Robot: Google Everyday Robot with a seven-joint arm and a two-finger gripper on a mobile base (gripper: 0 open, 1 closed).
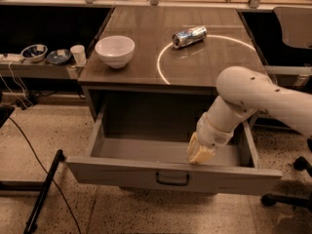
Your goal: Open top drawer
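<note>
The top drawer (122, 177) is a wide grey drawer pulled far out from under the brown table (146, 67). Its deep box is open to view and looks empty. A small dark handle (172, 179) sits at the middle of its flat front. My white arm reaches in from the right and bends down into the drawer. My gripper (200, 153) is just inside the drawer, behind the front panel and a little right of the handle.
A white bowl (115, 50) and a lying silver can (189, 36) are on the table top. Small bowls and a cup (77, 54) stand on a low shelf at the left. A cable and black stand leg (41, 194) lie on the floor left. Chair wheels (282, 199) are at the right.
</note>
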